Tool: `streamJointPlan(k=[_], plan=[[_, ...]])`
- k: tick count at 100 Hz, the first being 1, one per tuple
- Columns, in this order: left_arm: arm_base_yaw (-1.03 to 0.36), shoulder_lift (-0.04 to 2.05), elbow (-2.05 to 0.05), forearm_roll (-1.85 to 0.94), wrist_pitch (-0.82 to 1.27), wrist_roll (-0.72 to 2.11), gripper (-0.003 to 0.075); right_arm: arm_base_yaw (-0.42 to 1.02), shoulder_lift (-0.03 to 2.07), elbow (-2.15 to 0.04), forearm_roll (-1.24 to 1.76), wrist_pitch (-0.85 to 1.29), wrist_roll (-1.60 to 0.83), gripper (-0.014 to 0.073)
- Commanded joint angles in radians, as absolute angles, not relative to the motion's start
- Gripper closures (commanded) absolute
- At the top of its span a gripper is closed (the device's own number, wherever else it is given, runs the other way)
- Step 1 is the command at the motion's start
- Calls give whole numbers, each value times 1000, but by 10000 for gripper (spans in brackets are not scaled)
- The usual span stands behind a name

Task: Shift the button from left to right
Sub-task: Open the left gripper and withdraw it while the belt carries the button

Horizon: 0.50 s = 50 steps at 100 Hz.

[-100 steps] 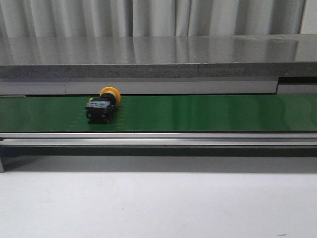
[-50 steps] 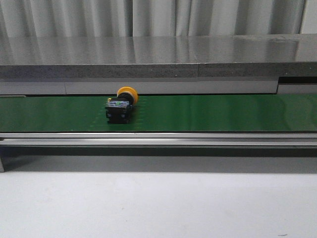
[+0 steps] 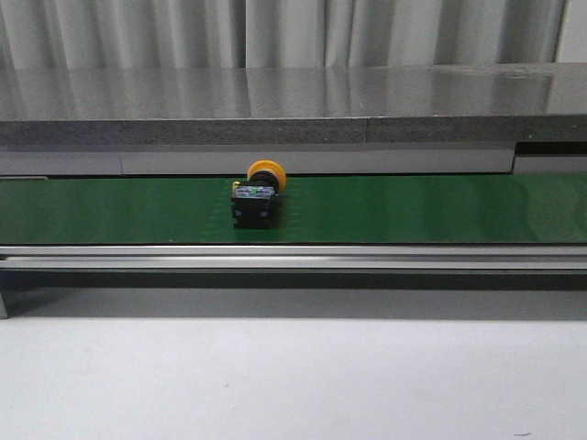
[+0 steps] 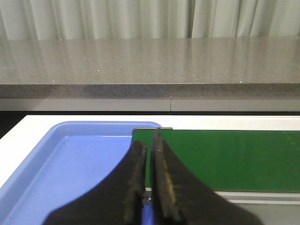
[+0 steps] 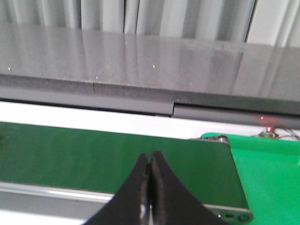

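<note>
Button (image 3: 258, 193) lies on its side on the green belt (image 3: 413, 209), left of belt centre, untouched; left gripper (image 4: 149, 154) and right gripper (image 5: 149, 171) closed, empty, presumably waiting.

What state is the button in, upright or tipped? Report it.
Tipped. In the front view the button lies on its side on the green belt, black body toward the camera and orange cap pointing toward the far edge.

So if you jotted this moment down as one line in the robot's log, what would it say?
button: on green belt, left of centre, riding rightward | left gripper: shut, empty, by blue tray | right gripper: shut, empty, over belt
</note>
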State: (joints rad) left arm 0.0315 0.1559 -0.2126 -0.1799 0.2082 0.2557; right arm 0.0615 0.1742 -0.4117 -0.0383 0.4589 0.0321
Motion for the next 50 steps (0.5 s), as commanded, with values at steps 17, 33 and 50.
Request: streamJointPlan(k=[17,33,50], plan=[[23,167,-242,-191,120,256,715,60,463,-633,-37,575,29,662],[23,167,-242,-191,120,256,715,60,631,-723,-32,606,29,662],[23,167,-242,-191,120,256,715,60,774,-762,-26,602,29,662]])
